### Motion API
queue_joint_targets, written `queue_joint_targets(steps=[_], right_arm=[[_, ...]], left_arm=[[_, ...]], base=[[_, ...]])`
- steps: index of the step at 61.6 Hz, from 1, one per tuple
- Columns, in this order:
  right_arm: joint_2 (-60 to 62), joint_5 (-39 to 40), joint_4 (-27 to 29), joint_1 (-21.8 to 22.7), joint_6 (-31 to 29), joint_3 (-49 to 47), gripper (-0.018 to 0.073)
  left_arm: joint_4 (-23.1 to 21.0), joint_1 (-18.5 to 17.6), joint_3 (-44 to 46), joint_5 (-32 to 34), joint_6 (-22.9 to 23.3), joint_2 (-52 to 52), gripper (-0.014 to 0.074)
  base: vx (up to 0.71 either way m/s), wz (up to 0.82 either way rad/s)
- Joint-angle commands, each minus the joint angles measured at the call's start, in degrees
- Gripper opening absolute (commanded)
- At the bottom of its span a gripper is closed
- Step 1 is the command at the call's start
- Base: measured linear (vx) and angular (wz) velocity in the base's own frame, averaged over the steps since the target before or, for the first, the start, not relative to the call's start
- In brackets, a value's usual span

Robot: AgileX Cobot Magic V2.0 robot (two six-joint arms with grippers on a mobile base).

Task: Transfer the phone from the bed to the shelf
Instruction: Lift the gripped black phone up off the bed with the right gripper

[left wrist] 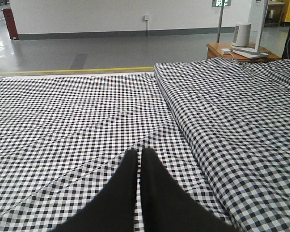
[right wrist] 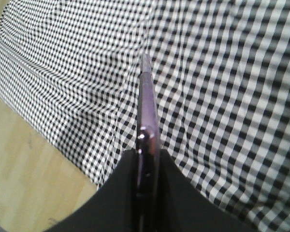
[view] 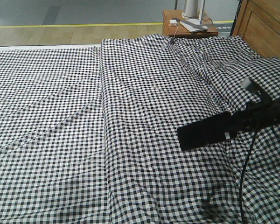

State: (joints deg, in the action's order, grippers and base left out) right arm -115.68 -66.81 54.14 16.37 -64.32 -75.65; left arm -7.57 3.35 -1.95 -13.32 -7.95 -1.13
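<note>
Two tools in view. Right tool [view: 231, 127] is clamped on one end of the phone [view: 203, 134]. The phone is held above the bed [view: 130, 116], clear of the bedding, and seen edge-on from the right wrist. Left tool [left wrist: 139, 162]: fingers nearly together, nothing between them, low over the bedding.

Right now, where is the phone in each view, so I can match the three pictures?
Exterior front: right of centre, the phone held over the bed by the right gripper.
Left wrist: not in it; only the shut left gripper over the bed.
Right wrist: centre, edge-on, clamped in the right gripper.
Shared landmark: the bed's black-and-white gingham cover.
</note>
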Motion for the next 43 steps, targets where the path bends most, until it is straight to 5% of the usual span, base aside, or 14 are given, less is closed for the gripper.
queue_joint_targets(steps=[1,43], right_arm=[[7.2,-7.2,4.0,0.0,0.1,-0.9,-0.0003],[16.5,-7.2,10.5,-8.6,-4.0,2.9,-0.0002]], left_arm=[[-0.4,-0.2,-0.1,4.2,0.2,-0.3,0.0001],[-0.4,-0.2,-0.1,4.2,0.2,-0.3,0.0001]], base=[[0.00,0.00],[0.00,0.00]])
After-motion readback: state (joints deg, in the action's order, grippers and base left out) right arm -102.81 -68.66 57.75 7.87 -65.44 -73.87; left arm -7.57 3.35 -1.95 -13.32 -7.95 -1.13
